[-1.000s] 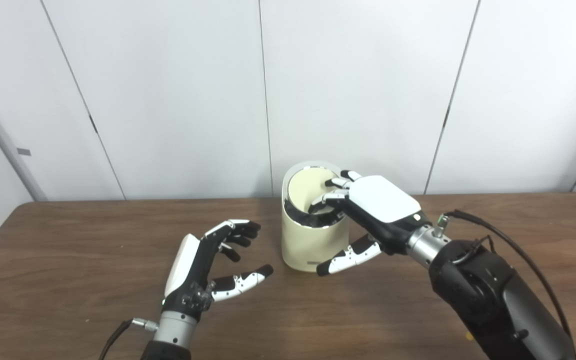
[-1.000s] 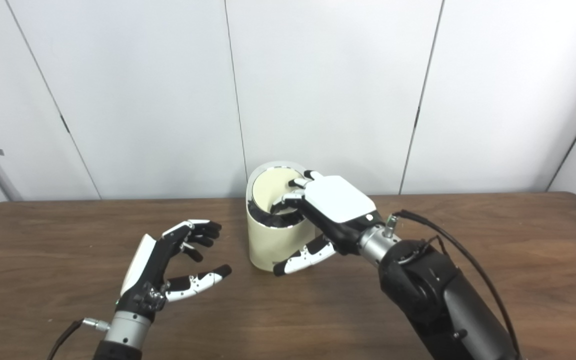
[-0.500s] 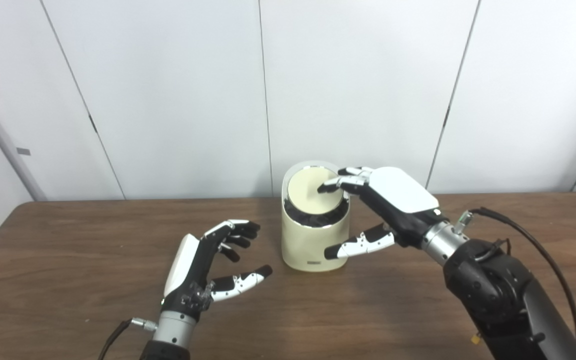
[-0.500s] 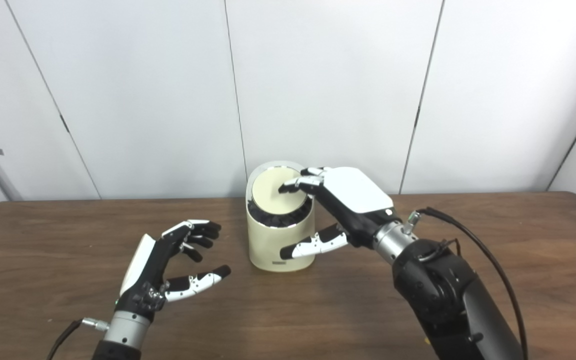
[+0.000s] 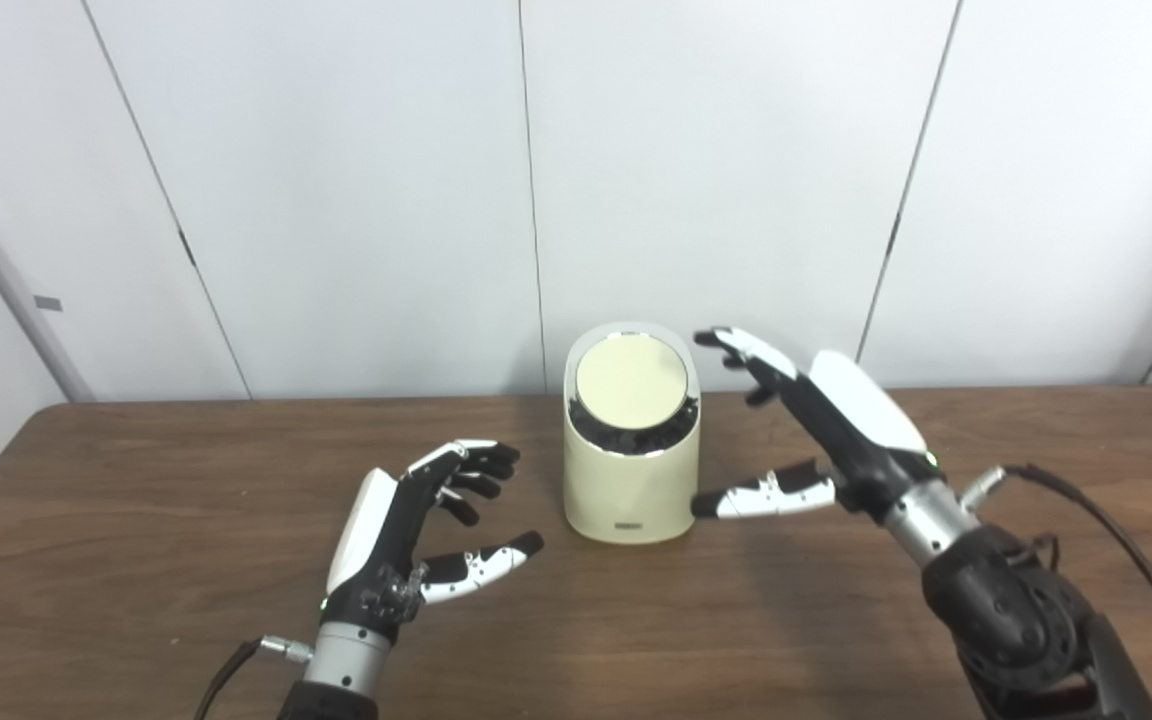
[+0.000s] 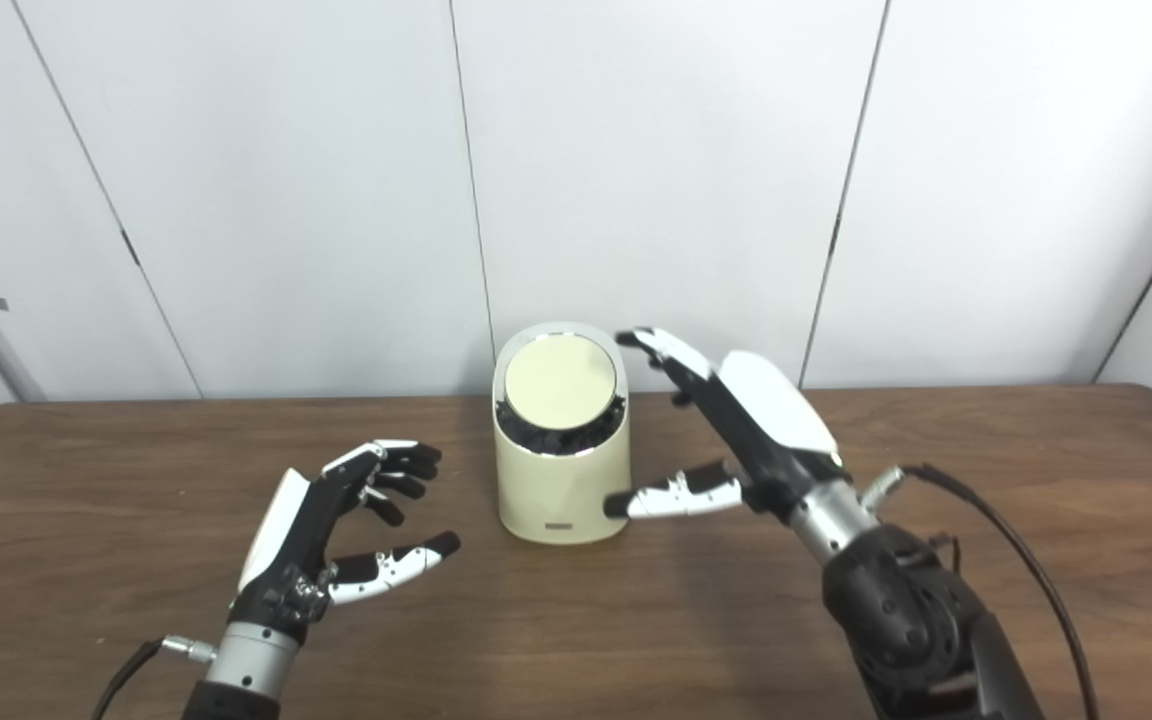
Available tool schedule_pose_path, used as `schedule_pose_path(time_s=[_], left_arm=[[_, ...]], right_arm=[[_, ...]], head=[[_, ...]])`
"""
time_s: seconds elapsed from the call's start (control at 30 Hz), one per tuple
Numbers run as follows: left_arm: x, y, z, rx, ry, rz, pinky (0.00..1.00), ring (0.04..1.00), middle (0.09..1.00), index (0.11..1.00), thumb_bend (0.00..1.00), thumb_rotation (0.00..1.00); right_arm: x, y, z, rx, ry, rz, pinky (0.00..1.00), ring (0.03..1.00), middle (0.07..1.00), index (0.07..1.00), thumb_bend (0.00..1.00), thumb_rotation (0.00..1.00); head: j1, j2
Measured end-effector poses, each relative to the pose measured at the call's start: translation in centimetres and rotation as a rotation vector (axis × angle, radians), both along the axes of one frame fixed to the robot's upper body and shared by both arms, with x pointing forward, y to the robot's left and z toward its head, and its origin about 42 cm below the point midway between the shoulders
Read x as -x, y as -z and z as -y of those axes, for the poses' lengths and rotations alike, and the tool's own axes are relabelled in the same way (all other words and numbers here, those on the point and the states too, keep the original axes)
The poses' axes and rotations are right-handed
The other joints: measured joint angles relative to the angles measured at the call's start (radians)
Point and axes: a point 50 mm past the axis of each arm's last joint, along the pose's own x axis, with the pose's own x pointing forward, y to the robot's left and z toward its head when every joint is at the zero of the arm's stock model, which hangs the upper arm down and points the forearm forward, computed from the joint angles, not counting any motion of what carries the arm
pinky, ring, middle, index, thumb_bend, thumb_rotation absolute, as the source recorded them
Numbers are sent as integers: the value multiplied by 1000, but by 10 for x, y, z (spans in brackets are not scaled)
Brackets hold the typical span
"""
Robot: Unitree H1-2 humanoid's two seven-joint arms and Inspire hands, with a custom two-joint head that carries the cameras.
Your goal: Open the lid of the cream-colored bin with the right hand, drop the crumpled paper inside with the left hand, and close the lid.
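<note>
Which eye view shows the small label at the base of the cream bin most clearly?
The right eye view, narrowly: the dark label sits nearly centred on the cream-colored bin, clear of the right hand. In the left eye view the same label shows too, about as small. Its text is unreadable in both.

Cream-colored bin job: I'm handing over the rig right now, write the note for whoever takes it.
Left hand: open, holding nothing, above the brown wooden table to the left of the bin.
Right hand: open, fingers spread, just right of the bin and clear of the lid.
Cream-colored cylindrical bin: upright at the table's middle, its round cream lid seated flat in the rim.
Crumpled paper: not visible anywhere in either view; it cannot be confirmed inside the bin with the lid shut.
Done: lid is closed.
Left: apparently nothing but pulling both hands back; confirm the paper went in if you can.
</note>
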Motion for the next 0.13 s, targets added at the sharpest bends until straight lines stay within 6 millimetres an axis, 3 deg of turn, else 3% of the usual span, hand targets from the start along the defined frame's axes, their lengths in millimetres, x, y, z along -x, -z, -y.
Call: schedule_pose_path(time_s=[0.13], left_arm=[[0, 0, 0, 13, 6, 1, 493, 633, 688, 706, 684, 74]], right_arm=[[0, 7, 8, -42, 20, -18, 674, 837, 913, 941, 786, 344]], head=[[-5, -3]])
